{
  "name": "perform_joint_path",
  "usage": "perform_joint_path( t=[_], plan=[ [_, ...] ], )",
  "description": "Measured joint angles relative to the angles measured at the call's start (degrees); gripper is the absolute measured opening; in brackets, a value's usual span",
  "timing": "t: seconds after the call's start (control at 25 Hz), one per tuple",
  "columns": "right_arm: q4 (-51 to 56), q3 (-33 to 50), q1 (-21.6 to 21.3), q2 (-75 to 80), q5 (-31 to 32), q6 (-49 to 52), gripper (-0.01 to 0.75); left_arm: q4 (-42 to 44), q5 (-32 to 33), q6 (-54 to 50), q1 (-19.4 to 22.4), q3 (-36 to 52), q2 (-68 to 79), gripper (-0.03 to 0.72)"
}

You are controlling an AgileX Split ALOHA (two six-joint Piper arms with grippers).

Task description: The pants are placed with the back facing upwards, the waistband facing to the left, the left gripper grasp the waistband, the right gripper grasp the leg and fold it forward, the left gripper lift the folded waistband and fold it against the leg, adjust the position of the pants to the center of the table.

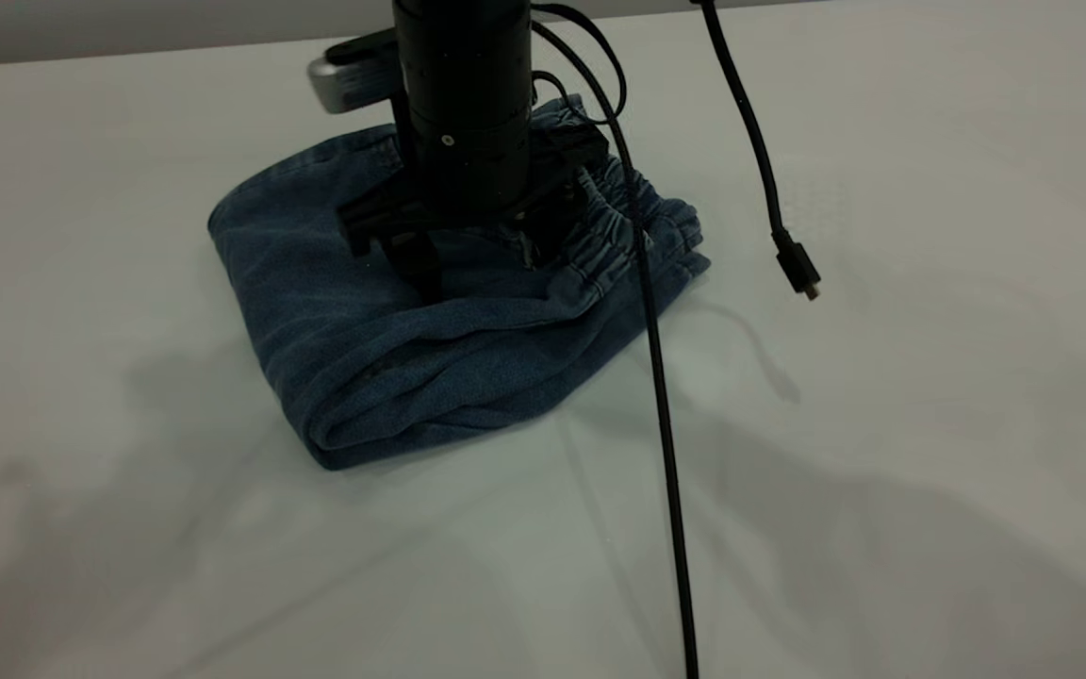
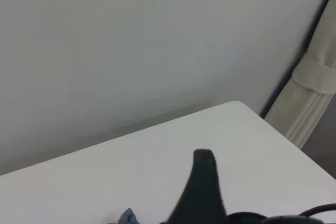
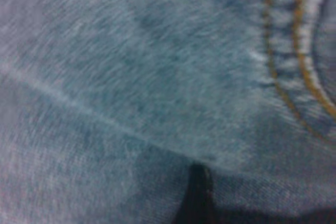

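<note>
Right claw (image 1: 477, 255): down on top of the pants (image 1: 392, 349), arm standing near vertical over them. Jaws spread open, nothing held between them; both tips rest on the denim, one near the middle of the bundle, the other close to the waistband (image 1: 642, 226). Right wrist view: filled with denim at very close range, one dark fingertip (image 3: 197, 195) against the cloth, orange double stitching (image 3: 294, 72) curving nearby.

Pants: on the worktop (image 1: 929, 424), folded into a compact, thick bundle several layers deep. Rounded fold faces the near side of the exterior view. Waistband, puckered, lies on the top layer at the bundle's far right end. No print or pocket readable from the exterior view.

Left claw (image 2: 202, 182): not in the exterior view. Its wrist view shows one dark part of it over bare worktop (image 2: 157, 150), with a small scrap of the pants (image 2: 127, 217) at the picture's edge. Open or closed: cannot tell.

Other items:
- Silver camera (image 1: 345, 80) on the right arm's wrist, above the far side of the pants.
- Black cable (image 1: 661, 396) runs from the arm, crosses the waistband end, goes on over the worktop toward the near edge.
- Second black cable with a plug (image 1: 796, 266) hangs just clear of the pants, beyond the waistband end.
- Wall (image 2: 131, 40) and a pale curtain (image 2: 310, 93) behind the worktop in the left wrist view.
</note>
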Motion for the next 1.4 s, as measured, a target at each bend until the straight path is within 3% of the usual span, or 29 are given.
perform_joint_path(
  t=[0.48, 0.72, 0.92, 1.12, 1.4],
  plan=[
    [2.2, 0.0, 0.0, 0.0, 4.4, 26.4, 0.515, -0.1, 1.7, 0.1, 0.0, 0.0, -0.1, 0.561],
    [6.4, 0.0, 0.0, 0.0, 4.4, 34.9, 0.515, -0.1, 2.2, 0.1, 0.0, 0.0, -0.1, 0.561],
    [7.0, 0.0, 0.0, -0.4, 4.4, 38.0, 0.515, -0.1, 2.6, 0.1, 0.0, 0.0, -0.1, 0.561],
    [1.5, 0.1, 0.1, -2.5, 8.3, 38.0, 0.515, -0.1, 2.7, 0.1, 0.0, 0.0, -0.1, 0.561],
    [-4.2, -0.1, 0.1, -8.3, 9.6, 32.1, 0.515, 0.0, 2.6, 0.1, 0.0, 0.0, -0.1, 0.561]
  ],
)
